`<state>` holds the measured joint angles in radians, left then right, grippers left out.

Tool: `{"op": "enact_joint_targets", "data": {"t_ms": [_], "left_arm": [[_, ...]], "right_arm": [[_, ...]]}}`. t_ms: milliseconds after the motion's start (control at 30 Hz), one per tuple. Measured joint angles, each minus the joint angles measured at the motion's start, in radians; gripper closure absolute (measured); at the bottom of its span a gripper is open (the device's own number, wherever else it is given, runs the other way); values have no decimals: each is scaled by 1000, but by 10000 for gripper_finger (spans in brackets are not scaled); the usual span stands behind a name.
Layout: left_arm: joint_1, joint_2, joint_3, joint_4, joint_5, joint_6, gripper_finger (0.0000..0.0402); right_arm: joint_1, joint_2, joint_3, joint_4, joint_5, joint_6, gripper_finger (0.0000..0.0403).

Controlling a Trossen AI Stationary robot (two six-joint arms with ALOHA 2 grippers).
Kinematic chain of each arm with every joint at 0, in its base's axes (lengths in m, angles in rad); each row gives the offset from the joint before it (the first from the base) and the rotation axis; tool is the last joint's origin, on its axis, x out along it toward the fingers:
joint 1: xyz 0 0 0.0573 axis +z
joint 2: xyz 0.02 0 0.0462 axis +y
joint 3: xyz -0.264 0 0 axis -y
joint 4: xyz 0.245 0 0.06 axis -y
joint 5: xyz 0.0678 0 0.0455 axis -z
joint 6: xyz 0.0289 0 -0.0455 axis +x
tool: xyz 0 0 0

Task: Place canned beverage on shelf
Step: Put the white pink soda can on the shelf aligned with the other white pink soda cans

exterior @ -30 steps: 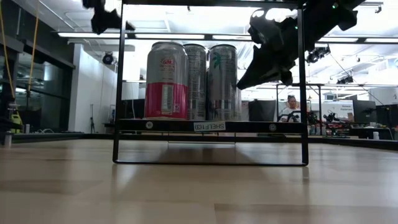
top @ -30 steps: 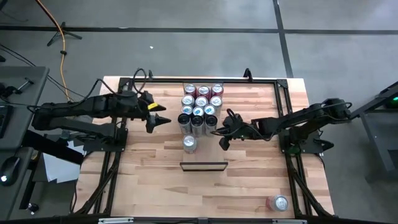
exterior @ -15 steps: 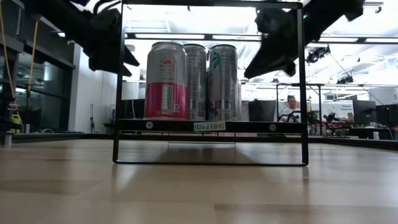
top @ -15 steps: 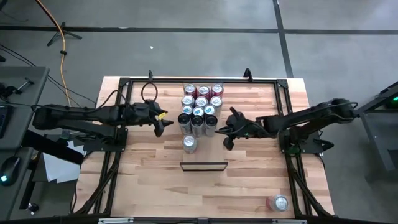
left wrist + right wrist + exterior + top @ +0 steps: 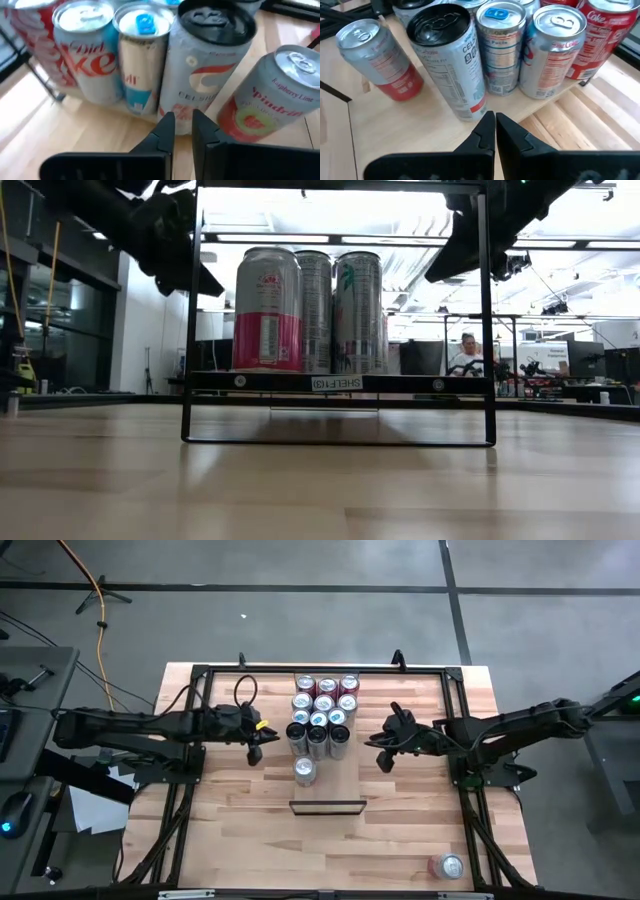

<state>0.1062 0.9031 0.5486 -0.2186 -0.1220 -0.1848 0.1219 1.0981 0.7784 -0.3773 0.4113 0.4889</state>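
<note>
Left gripper (image 5: 254,753): closed and empty, its fingers (image 5: 165,131) nearly touching with nothing between them. A second ago these jaws stood wide; they have since snapped shut beside the cans, at 9 o'clock of the block.

Right gripper (image 5: 386,762): closed on nothing, at 3 o'clock of the block. Over the last second it has drawn back from the shelf's edge and now stands clear of it.

Meaning for the task: neither arm carries a can, so no placement is under way. The moment reads as a pause between deliveries.

Shelf (image 5: 345,780): long pale wooden panel at the table's centre, running from 12 to 6 o'clock, with its dark strip at the 6 o'clock end.

Count of cans, from the high view:
- block of cans (image 5: 322,710): twelve, in what look like four rows of three, upright on the shelf's 12 o'clock half.
- single can (image 5: 305,771): one, upright on the shelf, just beside the block at its 6 o'clock.
- stray can (image 5: 449,866): one, off the shelf, standing on the table (image 5: 230,820) at its 5 o'clock corner. It is probably next to be fetched.
</note>
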Motion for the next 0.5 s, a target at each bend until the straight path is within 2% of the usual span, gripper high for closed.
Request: {"op": "enact_joint_targets", "data": {"t_ms": [167, 500], "left_arm": [[0, 14, -64, 170, 8, 56, 400], [1, 115, -79, 265, 29, 69, 401]], "right_arm": [[0, 0, 0, 0, 8, -11, 403], [0, 0, 0, 0, 8, 0, 403]]}}
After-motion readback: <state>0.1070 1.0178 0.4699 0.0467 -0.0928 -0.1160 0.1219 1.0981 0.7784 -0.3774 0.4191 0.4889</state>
